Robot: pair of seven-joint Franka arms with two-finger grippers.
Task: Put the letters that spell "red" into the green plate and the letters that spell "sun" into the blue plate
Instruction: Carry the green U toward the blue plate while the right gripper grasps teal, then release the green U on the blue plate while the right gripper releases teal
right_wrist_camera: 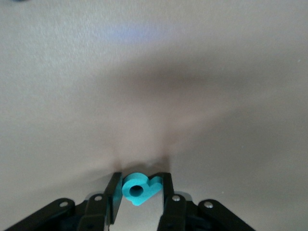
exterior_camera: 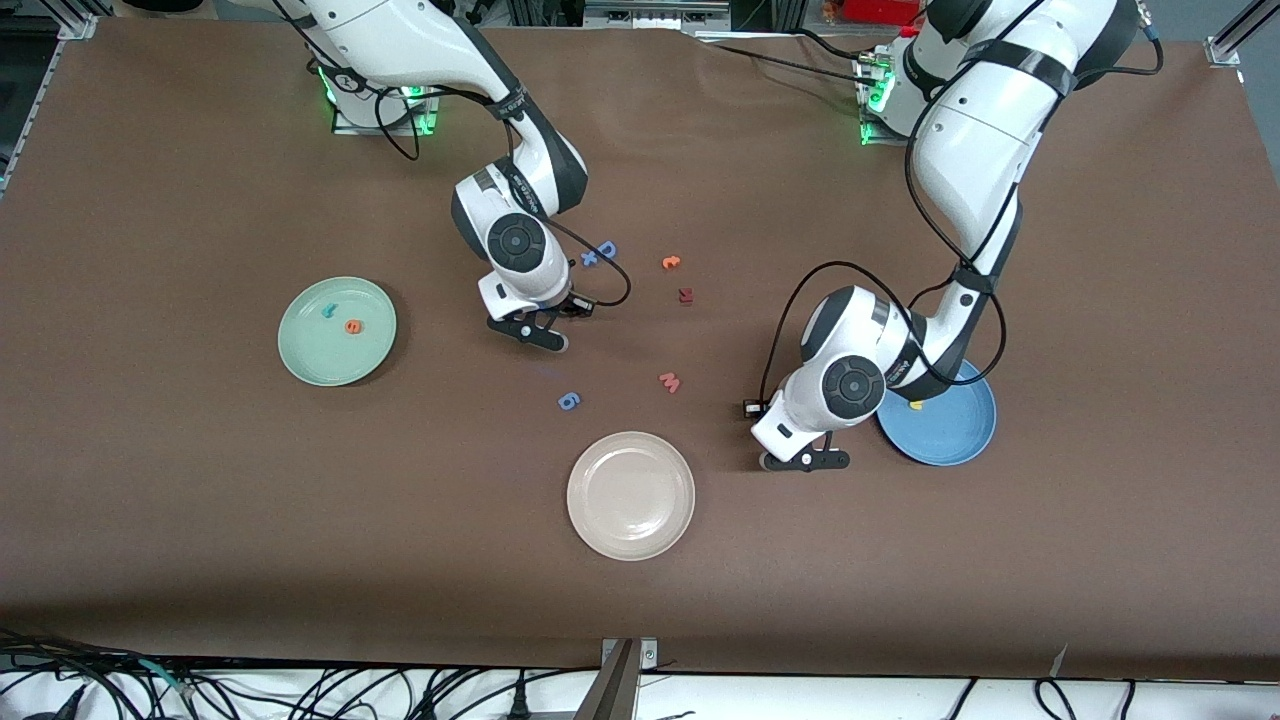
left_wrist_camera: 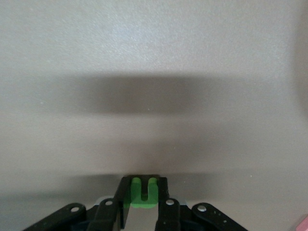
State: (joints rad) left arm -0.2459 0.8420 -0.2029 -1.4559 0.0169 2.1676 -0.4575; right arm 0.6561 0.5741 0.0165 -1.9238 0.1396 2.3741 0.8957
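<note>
The left end effector (left_wrist_camera: 143, 204) pinches the green letter (left_wrist_camera: 143, 191) beside the blue plate (exterior_camera: 950, 425); the right end effector (right_wrist_camera: 139, 195) pinches the teal d (right_wrist_camera: 139, 188) mid-bench; the green plate (exterior_camera: 320, 355) holds teal r (exterior_camera: 328, 310) and orange e (exterior_camera: 353, 326)

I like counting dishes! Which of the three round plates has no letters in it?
The cream-white round plate, lying nearest the front camera. The pale green plate holds two foam letters, and the blue plate one yellow letter.

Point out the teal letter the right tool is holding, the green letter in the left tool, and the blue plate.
Teal "d" (right_wrist_camera: 139, 189): right wrist view, on its round loop.
Green arch-shaped letter (left_wrist_camera: 143, 194): left wrist view, on its face between the two legs.
Blue plate (exterior_camera: 950, 432): front view, on its bare inner surface.
</note>
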